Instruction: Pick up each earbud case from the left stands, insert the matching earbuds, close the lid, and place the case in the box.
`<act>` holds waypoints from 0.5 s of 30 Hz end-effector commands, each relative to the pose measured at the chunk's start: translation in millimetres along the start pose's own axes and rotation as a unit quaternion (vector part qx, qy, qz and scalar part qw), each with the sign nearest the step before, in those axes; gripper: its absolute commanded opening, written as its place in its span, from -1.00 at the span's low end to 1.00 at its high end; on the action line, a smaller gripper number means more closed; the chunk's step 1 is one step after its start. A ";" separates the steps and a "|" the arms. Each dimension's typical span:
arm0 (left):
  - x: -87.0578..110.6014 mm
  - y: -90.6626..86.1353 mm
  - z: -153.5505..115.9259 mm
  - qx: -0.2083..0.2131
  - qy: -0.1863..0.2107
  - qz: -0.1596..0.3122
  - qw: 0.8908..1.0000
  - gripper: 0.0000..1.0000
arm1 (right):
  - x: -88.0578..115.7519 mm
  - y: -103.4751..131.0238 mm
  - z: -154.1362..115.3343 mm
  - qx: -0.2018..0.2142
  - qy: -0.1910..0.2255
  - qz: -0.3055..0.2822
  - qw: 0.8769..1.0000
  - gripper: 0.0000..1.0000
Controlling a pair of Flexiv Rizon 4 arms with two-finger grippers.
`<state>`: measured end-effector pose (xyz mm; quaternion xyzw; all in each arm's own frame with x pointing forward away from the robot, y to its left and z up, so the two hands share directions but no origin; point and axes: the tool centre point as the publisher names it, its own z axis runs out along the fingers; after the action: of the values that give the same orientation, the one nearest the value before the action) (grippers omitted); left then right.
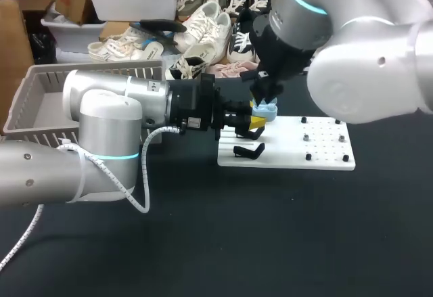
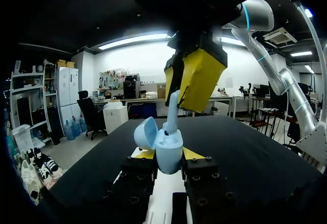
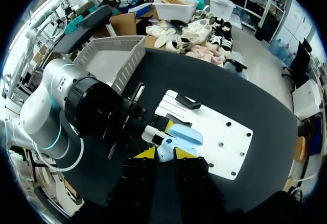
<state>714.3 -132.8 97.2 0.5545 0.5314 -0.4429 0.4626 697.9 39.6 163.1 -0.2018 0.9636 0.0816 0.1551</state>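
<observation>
A light blue earbud case [image 2: 169, 151] with its lid [image 2: 145, 132] hinged open is held just above the white stand board [image 1: 304, 149], and my left gripper [image 2: 168, 155] is shut on its body from both sides. From above, my right gripper [image 2: 180, 101] is shut on a light blue earbud [image 2: 172, 113] whose lower end sits in the case's mouth. In the head view both grippers meet over the board's left end, left gripper [image 1: 249, 124] below and right gripper [image 1: 266, 99] above the case [image 1: 266, 112]. The right wrist view has the case [image 3: 183, 134] just ahead of its gripper [image 3: 166, 153].
A black stand [image 1: 249, 150] lies on the board's left part, with small black pegs [image 1: 308, 156] on its right part. The grey slatted basket [image 1: 42, 101] stands at the table's far left, behind my left arm. Dark tabletop extends in front of the board.
</observation>
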 end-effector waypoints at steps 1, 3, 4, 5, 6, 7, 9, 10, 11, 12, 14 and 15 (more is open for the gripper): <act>0.3 -1.2 0.0 -0.002 -0.001 0.001 1.000 -1.00 | -3.9 1.0 2.4 0.003 0.004 0.000 1.000 -1.00; 0.3 -1.2 0.0 -0.002 -0.001 0.001 1.000 -1.00 | -4.0 0.6 3.4 0.003 0.005 0.001 1.000 -1.00; 0.3 -1.2 0.0 -0.002 -0.001 0.001 1.000 -1.00 | -3.8 0.3 3.8 0.003 0.006 0.001 1.000 -1.00; 0.3 -1.2 0.0 -0.002 -0.001 0.001 1.000 -1.00 | -3.3 -0.2 4.1 0.003 0.006 0.002 1.000 -1.00; 0.3 -1.2 0.0 -0.002 -0.001 0.001 1.000 -1.00 | -2.7 -0.7 4.2 0.003 0.007 0.003 1.000 -1.00; 0.3 -1.2 0.0 -0.002 -0.001 0.001 1.000 -1.00 | -2.1 -1.3 4.4 0.003 0.007 0.003 1.000 -1.00; 0.3 -1.2 0.0 -0.002 -0.001 0.001 1.000 -1.00 | -1.1 -2.5 4.7 0.003 0.009 0.005 1.000 -1.00; 0.3 -1.2 0.0 -0.002 -0.001 0.001 1.000 -1.00 | -0.7 -3.0 4.8 0.003 0.009 0.006 1.000 -1.00; 0.3 -1.2 0.0 -0.002 -0.001 0.001 1.000 -1.00 | -0.3 -3.5 4.8 0.004 0.010 0.008 1.000 -1.00; 0.3 -1.2 0.0 -0.002 -0.001 0.001 1.000 -1.00 | 0.0 -4.2 5.0 0.003 0.011 0.011 1.000 -1.00; 0.3 -1.2 0.0 -0.002 -0.001 0.001 1.000 -1.00 | 0.1 -5.2 5.3 0.004 0.011 0.013 1.000 -1.00; 0.3 -1.2 0.0 -0.002 -0.001 0.001 1.000 -1.00 | 0.0 -5.5 5.7 0.003 0.011 0.014 1.000 -1.00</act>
<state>714.3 -132.8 97.2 0.5545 0.5314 -0.4429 0.4626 702.4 36.7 157.3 -0.1905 0.9680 0.0786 0.1431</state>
